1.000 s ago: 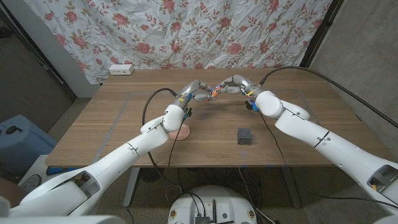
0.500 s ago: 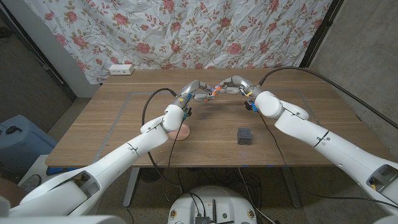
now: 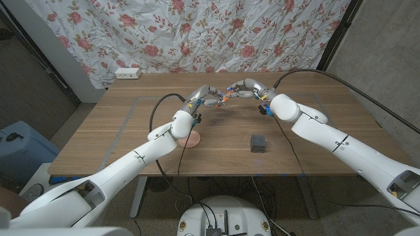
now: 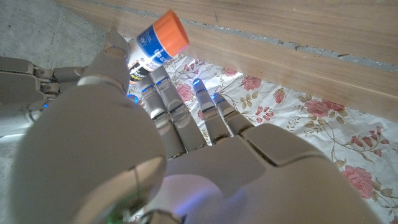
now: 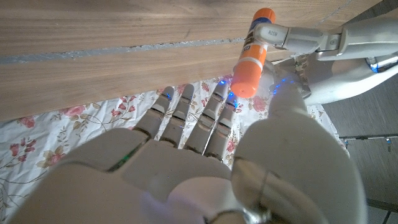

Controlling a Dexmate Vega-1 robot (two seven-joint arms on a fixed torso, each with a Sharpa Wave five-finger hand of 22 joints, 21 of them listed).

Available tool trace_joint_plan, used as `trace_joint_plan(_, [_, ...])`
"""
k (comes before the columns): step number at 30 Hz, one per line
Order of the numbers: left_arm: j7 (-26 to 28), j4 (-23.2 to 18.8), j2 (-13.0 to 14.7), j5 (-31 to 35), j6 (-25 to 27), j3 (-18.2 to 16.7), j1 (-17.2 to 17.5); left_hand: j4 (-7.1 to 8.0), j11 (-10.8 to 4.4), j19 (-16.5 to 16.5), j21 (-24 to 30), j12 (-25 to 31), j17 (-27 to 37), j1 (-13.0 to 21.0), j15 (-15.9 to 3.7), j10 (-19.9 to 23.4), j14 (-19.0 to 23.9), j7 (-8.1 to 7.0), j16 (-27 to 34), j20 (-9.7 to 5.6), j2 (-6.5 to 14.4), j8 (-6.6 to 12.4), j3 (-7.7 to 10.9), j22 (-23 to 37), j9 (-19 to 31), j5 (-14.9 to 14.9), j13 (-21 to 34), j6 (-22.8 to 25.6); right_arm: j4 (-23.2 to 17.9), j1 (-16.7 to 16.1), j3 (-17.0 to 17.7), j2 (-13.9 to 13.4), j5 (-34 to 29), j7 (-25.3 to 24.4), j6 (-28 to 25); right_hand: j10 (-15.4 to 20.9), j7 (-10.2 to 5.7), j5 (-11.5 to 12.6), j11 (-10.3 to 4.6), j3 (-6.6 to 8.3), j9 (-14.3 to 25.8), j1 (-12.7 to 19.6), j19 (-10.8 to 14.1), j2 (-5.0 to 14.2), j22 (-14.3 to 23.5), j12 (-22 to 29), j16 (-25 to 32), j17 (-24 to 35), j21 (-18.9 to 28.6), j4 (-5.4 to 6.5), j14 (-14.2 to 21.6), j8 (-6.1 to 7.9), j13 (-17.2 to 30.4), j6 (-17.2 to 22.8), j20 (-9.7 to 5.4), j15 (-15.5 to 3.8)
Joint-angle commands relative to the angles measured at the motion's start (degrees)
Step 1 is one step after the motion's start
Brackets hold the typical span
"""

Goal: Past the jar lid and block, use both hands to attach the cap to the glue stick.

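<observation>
A: Where is the glue stick (image 3: 225, 97) just now?

B: Raised above the wooden table (image 3: 118, 131), well beyond the dark block (image 3: 258, 143), between the two hands. The left hand (image 3: 205, 97) and the right hand (image 3: 245, 88) meet there, fingertips close together, with the stick spanning the small gap.

A: Which hand has it?

B: In the right wrist view the stick (image 5: 254, 53) shows an orange end at both tips and a white and blue label in the middle. The left hand (image 5: 323, 46) grips it at the end farther from that camera. The right hand (image 5: 205, 162) reaches its fingers (image 5: 214, 112) up to the nearer orange cap (image 5: 247, 74), and its thumb sits just beside that cap.

A: So the right hand grasps the cap?

B: No, it is opening and letting go of the cap, though the contact itself is partly hidden by the thumb. In the left wrist view the stick (image 4: 157, 47) stands past the left hand (image 4: 155, 149), with an orange end toward the camera, held against the thumb and fingers (image 4: 163, 99).

A: Is the cap on the stick?

B: The orange cap sits flush in line with the tube; I cannot tell whether it is pressed fully home.

A: And the other things?

B: The pink jar lid (image 3: 191, 139) lies on the table to the left of the block, partly under the left forearm. A white power strip (image 3: 128, 73) lies at the table's far edge, well to the left of the block, against the floral curtain (image 3: 197, 33).
</observation>
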Motion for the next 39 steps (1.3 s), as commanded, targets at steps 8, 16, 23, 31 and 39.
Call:
trace_joint_plan(8, [-0.5, 0.3, 0.3, -0.2, -0.2, -0.1, -0.4, 0.29, -0.96, 0.5, 0.0, 0.1, 0.2, -1.2, -5.66, 1.1, 0.5, 1.97, 0.3, -0.10, 3.8, 0.39, 0.22, 0.2, 0.6, 0.4, 0.3, 2.6, 2.3, 1.8, -0.3, -0.8, 0.7, 3.9, 3.3, -7.6, 0.44, 2.5, 2.11, -2.03, 0.2, -3.6, -3.5, -1.37, 0.3, -0.1, -2.1, 0.5, -0.2, 0.82, -4.5, -1.59, -0.1, -7.2, 1.10, 0.01])
trace_joint_plan(16, [-0.7, 0.2, 0.6, -0.4, -0.2, -0.2, -0.3, 0.28, -0.98, 0.5, -0.1, 0.1, 0.2, -1.2, -5.69, 1.2, 0.5, 1.87, 0.3, -0.03, 3.8, 0.38, 0.21, 0.2, 0.6, 0.4, 0.3, 2.6, 3.5, 1.8, 0.5, -1.6, 2.0, 5.3, 6.1, -12.2, 0.79, 3.7, 3.52, -3.72, 0.2, -6.6, -6.2, -2.07, 0.3, -0.1, -3.7, 0.6, -0.3, 1.91, -8.0, -1.80, -0.2, -12.6, 1.44, 2.17])
trace_joint_plan(23, [-0.6, -0.3, 0.8, -0.4, 0.5, -0.4, 0.0, 0.29, -0.98, 0.5, -0.1, 0.0, 0.2, -1.2, -5.63, 1.2, 0.5, 1.91, 0.3, -0.02, 3.8, 0.34, 0.19, 0.2, 0.6, 0.4, 0.3, 2.5, 5.0, 0.2, 2.2, -1.5, 4.0, 3.9, 10.3, -17.9, 1.27, 4.3, 6.00, -5.81, 0.0, -11.3, -8.7, -2.03, 0.3, -0.3, -5.3, 0.8, -0.2, 4.00, -11.4, -1.85, -0.4, -17.6, 2.17, 4.73])
trace_joint_plan(31, [-0.3, -1.0, 1.1, -0.7, 1.3, -0.9, 0.5, 0.28, -0.98, 0.5, -0.1, 0.0, 0.2, -1.2, -5.65, 1.2, 0.5, 1.89, 0.2, -0.01, 3.8, 0.34, 0.18, 0.2, 0.6, 0.4, 0.3, 2.5, 5.2, -1.4, 3.4, -1.1, 4.5, 1.6, 12.6, -22.8, 2.21, 4.5, 5.62, -6.98, -0.1, -13.9, -8.8, -1.88, 0.3, -0.7, -6.4, 0.6, 0.1, 5.15, -13.2, -1.96, -1.0, -20.1, 1.32, 5.57])
trace_joint_plan(39, [-0.1, -1.0, 1.2, -1.0, 1.2, -1.2, 0.6, 0.27, -0.99, 0.4, -0.1, 0.0, 0.2, -1.2, -5.68, 1.2, 0.5, 1.87, 0.2, -0.03, 3.8, 0.34, 0.18, 0.2, 0.7, 0.4, 0.3, 2.5, 5.1, -2.4, 4.0, -1.1, 4.5, 0.5, 14.2, -26.2, 3.47, 4.3, 5.26, -7.67, -0.2, -16.6, -10.1, -0.70, 0.3, -0.6, -7.8, 0.4, -0.2, 6.57, -16.1, -1.99, -1.5, -22.4, 0.56, 5.95])
